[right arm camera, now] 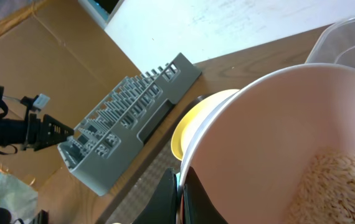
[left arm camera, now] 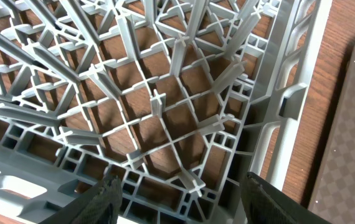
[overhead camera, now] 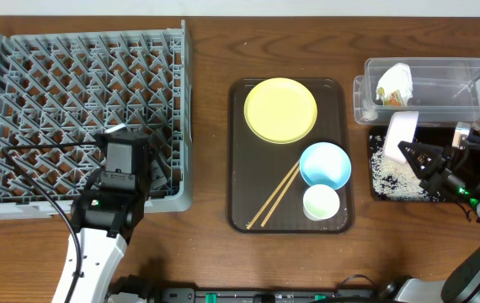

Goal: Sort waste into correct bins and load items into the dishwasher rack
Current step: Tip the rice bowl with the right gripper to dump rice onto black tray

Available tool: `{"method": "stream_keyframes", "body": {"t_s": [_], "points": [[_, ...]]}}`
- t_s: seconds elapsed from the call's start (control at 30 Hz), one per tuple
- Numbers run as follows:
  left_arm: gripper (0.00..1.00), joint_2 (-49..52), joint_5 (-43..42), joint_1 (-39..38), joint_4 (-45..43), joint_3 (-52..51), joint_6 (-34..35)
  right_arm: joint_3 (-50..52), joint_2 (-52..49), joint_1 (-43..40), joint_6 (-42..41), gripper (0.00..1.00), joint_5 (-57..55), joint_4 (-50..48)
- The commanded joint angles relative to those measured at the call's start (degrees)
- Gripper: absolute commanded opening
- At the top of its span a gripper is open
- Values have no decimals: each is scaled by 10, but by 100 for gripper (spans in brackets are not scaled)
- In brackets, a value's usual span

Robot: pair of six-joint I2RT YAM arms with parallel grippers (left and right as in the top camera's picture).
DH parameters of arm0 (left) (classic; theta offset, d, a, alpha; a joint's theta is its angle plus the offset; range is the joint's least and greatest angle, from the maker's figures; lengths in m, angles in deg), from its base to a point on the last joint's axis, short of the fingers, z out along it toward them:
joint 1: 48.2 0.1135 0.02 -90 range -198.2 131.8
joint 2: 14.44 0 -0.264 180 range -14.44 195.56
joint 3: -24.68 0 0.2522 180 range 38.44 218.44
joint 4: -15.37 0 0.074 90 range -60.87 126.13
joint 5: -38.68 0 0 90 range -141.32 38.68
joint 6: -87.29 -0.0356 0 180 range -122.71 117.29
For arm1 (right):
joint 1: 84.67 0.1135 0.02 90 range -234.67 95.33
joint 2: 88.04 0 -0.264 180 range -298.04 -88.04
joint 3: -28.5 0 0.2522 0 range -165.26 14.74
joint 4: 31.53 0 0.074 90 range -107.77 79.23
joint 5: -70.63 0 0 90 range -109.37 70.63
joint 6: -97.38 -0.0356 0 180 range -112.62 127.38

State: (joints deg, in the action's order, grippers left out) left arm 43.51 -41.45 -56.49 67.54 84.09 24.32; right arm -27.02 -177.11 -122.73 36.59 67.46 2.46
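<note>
Left, over the near right corner of the dishwasher rack [overhead camera: 72, 101]: left end effector [left arm camera: 187, 204] released, holding nothing. Middle, on the brown tray [overhead camera: 238, 168]: yellow plate [overhead camera: 280, 110], chopsticks [overhead camera: 275, 198], blue bowl [overhead camera: 324, 164] and cup [overhead camera: 321, 203], untouched. Right, above the black tray [overhead camera: 373, 192] beside the clear tub [overhead camera: 442, 88]: right end effector [right arm camera: 179, 193] clenched on the rim of the white bowl [right arm camera: 277, 124], likely light, stiff, slippery and breakable, so best pinched there; rice [right arm camera: 333, 180] inside, much of the bowl cut off in the wrist view.

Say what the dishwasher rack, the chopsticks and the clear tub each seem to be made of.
Dishwasher rack: grey moulded plastic, matt, judging by its uniform lattice of pegs. Chopsticks: probably wood or bamboo, as they are pale tan and dull. Clear tub: transparent plastic, glossy, with see-through walls and bright glints.
</note>
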Motion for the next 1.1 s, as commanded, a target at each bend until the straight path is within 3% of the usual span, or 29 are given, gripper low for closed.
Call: {"method": "stream_keyframes", "body": {"t_s": [0.0,0.13,0.53,0.9,1.07], "points": [[64,0,13,2,-1,7,3,3,8,-10,10,1,11,-3],[64,0,13,2,-3,7,3,3,8,-10,-61,1,-58,-3],[64,0,13,2,-5,7,3,3,8,-10,50,1,-6,-19],[64,0,13,2,-5,7,3,3,8,-10,51,1,25,-51],[64,0,13,2,-5,7,3,3,8,-10,-8,1,25,-54]]}}
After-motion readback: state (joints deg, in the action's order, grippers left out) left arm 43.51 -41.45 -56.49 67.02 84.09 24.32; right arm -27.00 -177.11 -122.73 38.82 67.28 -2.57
